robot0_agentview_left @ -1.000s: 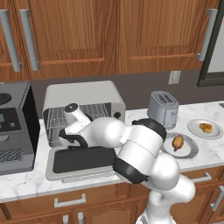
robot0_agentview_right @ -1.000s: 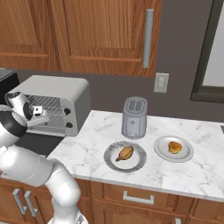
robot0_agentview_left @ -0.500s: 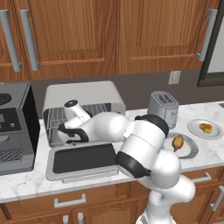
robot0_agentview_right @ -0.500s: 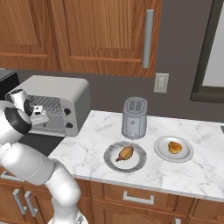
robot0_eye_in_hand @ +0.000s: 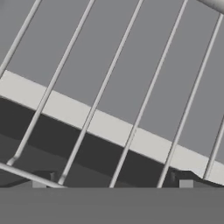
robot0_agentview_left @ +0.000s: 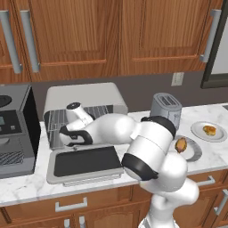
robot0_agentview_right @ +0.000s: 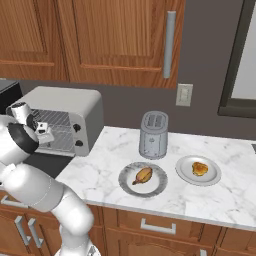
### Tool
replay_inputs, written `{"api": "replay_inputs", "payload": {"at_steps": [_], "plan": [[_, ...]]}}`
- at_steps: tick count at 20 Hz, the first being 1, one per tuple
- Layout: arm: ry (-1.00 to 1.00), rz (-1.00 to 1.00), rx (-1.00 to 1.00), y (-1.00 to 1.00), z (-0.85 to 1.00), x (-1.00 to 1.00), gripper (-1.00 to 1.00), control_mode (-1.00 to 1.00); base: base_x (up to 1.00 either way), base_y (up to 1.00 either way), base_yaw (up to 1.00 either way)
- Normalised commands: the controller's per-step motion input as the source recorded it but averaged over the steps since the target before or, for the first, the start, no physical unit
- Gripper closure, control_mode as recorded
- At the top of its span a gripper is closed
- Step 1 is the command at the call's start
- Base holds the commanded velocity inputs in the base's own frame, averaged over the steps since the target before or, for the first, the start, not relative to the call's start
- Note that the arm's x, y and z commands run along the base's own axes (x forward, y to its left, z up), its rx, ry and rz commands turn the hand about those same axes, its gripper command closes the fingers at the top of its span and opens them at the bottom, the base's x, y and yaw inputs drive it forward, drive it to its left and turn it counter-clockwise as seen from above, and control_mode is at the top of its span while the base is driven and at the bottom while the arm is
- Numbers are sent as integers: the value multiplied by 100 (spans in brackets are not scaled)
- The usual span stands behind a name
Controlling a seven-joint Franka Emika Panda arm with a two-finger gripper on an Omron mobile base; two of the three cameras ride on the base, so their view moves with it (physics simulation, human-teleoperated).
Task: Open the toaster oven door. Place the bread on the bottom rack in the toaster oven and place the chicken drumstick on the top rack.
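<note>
Hand [robot0_agentview_left: 67, 136]: held open at the oven mouth, nothing gripped | toaster oven door [robot0_agentview_left: 84, 164]: folded down flat, lower left of frame | bread [robot0_agentview_right: 200, 168]: on right plate [robot0_agentview_right: 186, 175] | chicken drumstick [robot0_agentview_right: 143, 175]: on centre plate [robot0_agentview_right: 129, 186], worktop [robot0_agentview_right: 230, 200].

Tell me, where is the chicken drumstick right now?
The chicken drumstick lies on a plate on the marble counter, just in front of the small silver toaster and left of the plate with the bread, well right of the toaster oven.
</note>
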Motion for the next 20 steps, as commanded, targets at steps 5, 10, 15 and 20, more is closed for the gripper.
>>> {"api": "replay_inputs", "payload": {"at_steps": [5, 10, 15, 20], "plan": [[0, -5, 4, 11, -94, -94, -100, -100, 0, 0, 0], [1, -5, 2, 11, -91, -93, -100, -100, 0, 0, 0], [9, -5, 0, 10, -82, -93, -100, -100, 0, 0, 0], [12, -5, 0, 10, -79, -93, -100, -100, 0, 0, 0]]}}
